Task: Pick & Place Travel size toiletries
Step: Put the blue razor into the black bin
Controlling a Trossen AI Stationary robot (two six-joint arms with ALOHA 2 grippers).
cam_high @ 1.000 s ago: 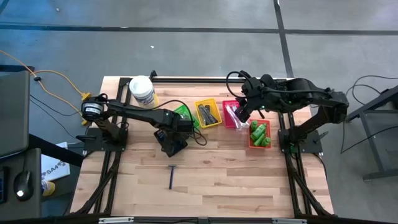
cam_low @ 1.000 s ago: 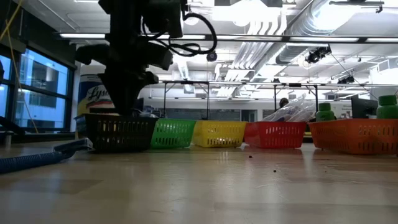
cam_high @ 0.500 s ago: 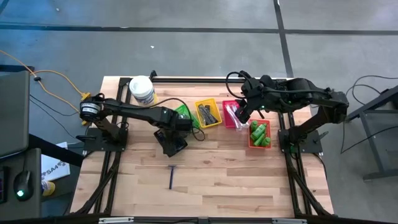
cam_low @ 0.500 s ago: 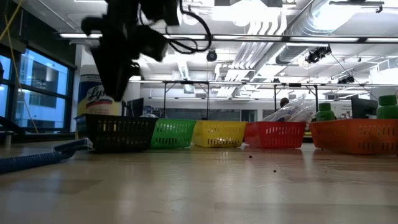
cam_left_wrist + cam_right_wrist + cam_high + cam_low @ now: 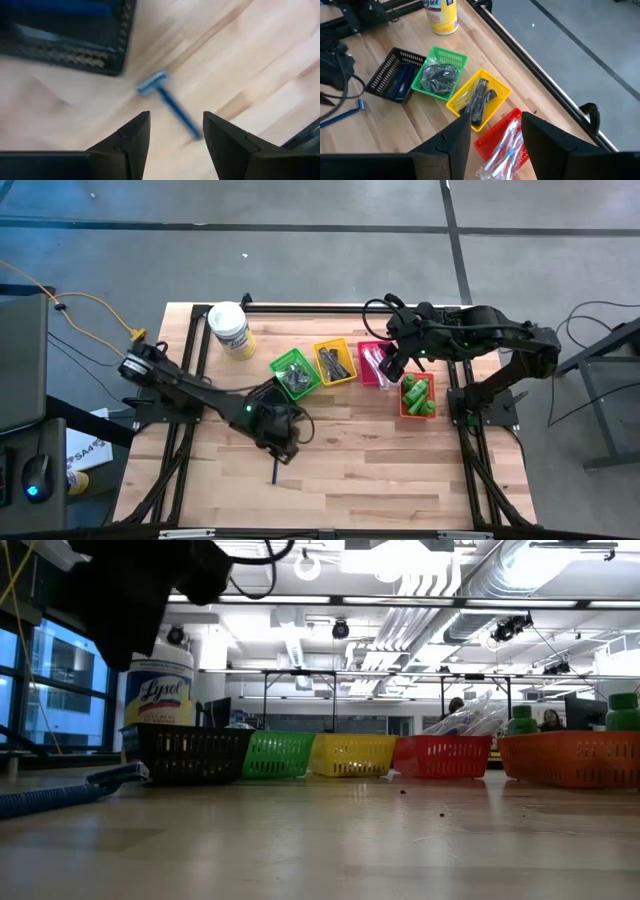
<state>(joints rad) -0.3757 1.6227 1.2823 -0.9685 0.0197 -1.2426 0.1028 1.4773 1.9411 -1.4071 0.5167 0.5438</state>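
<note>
Dark fingers of the left gripper (image 5: 172, 132) stand apart and hold nothing, above a blue razor (image 5: 170, 102) that lies alone on the wooden table (image 5: 380, 470), just beside the black basket (image 5: 392, 75). More razors lie in this basket. The right gripper (image 5: 492, 135), also spread and empty, hangs over the red basket (image 5: 497, 140) with clear packets. Next come the yellow basket (image 5: 334, 362), the green basket (image 5: 295, 374) and green bottles (image 5: 416, 395) in the orange basket (image 5: 404, 414).

blue razor (image 5: 169, 102), green basket (image 5: 440, 76), yellow basket (image 5: 480, 97), red basket (image 5: 502, 139)
</note>
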